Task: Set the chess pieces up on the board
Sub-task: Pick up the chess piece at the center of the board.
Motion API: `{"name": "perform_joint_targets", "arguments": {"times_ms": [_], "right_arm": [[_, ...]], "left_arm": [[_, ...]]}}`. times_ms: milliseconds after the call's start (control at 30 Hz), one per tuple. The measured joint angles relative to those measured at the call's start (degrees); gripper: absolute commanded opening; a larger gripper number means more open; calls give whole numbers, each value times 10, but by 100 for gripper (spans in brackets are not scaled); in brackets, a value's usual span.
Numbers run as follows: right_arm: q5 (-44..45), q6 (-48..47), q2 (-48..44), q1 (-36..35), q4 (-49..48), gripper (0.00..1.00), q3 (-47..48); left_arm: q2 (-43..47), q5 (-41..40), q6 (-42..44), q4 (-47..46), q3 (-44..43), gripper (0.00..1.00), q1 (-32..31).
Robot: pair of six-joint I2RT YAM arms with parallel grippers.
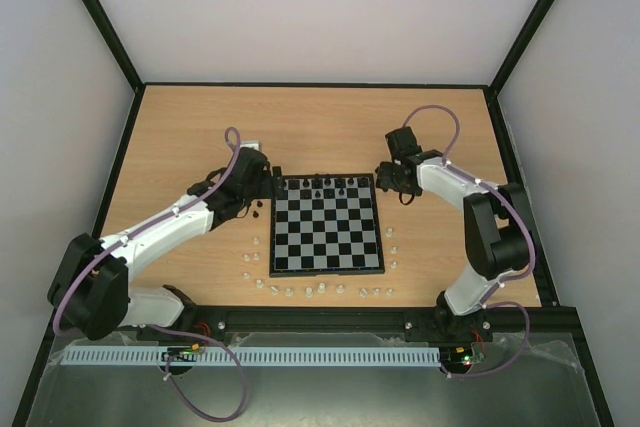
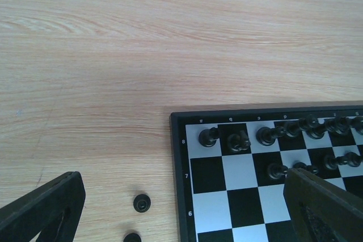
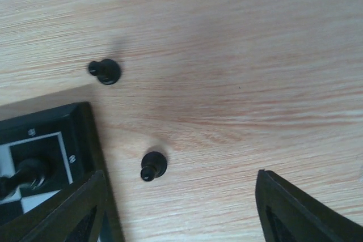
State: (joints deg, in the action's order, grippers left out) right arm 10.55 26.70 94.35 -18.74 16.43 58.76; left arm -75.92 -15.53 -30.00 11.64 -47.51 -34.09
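The board (image 1: 327, 225) lies mid-table, with black chess pieces (image 1: 325, 185) along its far rows. In the left wrist view its far-left corner (image 2: 177, 140) shows, with pieces on row 8 (image 2: 209, 136) and some on row 7 (image 2: 277, 170). Two black pieces (image 2: 142, 203) stand on the table left of the board. My left gripper (image 2: 181, 219) is open and empty above that corner. My right gripper (image 3: 181, 213) is open and empty beside the board's far-right corner (image 3: 85, 134). One black piece (image 3: 153, 166) stands between its fingers and another (image 3: 105, 71) stands farther off.
Tiny white pieces stand on the table left (image 1: 256, 241), right (image 1: 390, 247) and in front (image 1: 310, 290) of the board. Black frame rails (image 1: 130, 137) edge the table. The arms' base rail (image 1: 380, 319) runs along the near edge.
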Motion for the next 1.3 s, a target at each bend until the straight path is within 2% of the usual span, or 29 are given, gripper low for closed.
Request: {"name": "perform_joint_targets", "arguments": {"times_ms": [233, 333, 400, 500, 1300], "right_arm": [[-17, 1, 40, 9, -1, 56, 2], [-24, 1, 44, 9, -1, 47, 7], [-27, -2, 46, 9, -2, 38, 11], [-30, -4, 50, 9, -3, 31, 18], [-51, -6, 85, 9, -14, 4, 34]], "left_arm": [[7, 3, 0, -6, 0, 99, 0], [7, 3, 0, -6, 0, 99, 0], [7, 3, 0, -6, 0, 99, 0], [7, 3, 0, -6, 0, 99, 0], [6, 3, 0, -6, 0, 99, 0]]}}
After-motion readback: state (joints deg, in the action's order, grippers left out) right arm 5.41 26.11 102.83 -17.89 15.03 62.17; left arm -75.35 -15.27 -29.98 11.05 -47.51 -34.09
